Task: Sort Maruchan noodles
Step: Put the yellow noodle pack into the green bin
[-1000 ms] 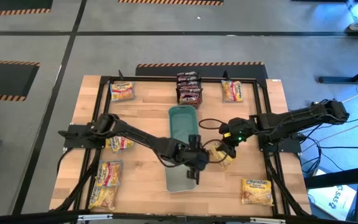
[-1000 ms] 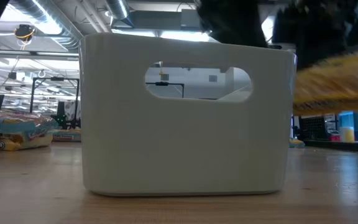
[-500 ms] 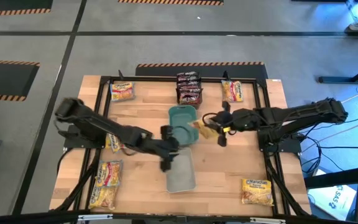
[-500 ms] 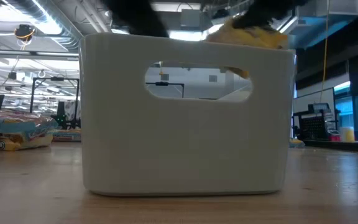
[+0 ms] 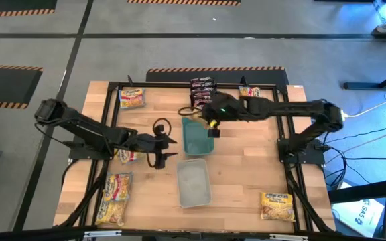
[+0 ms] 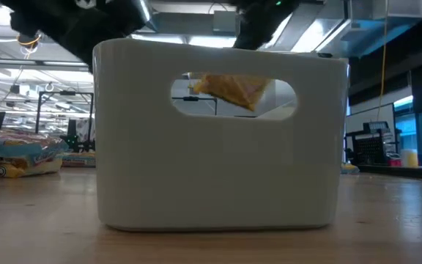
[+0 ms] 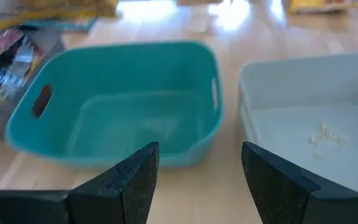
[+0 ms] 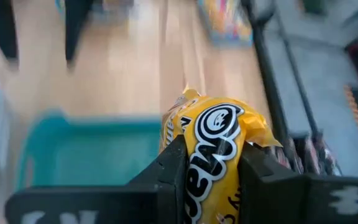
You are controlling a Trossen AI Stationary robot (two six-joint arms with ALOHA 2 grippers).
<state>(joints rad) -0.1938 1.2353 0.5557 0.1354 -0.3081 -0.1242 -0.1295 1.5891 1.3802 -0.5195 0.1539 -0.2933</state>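
Your right tool (image 8: 209,163) was clamped on a yellow noodle packet (image 8: 219,142) above the teal tray (image 5: 196,136); your left tool (image 7: 199,163) stood open nearby.

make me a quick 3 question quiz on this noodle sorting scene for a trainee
1. True or false: the right pincer is shut on a yellow noodle packet.
2. Which tray lies under that packet in the high view? A) teal tray B) clear tray C) neither
3. Fill in: the left pincer is ____ and holds nothing.

Key: 1 true; 2 A; 3 open.
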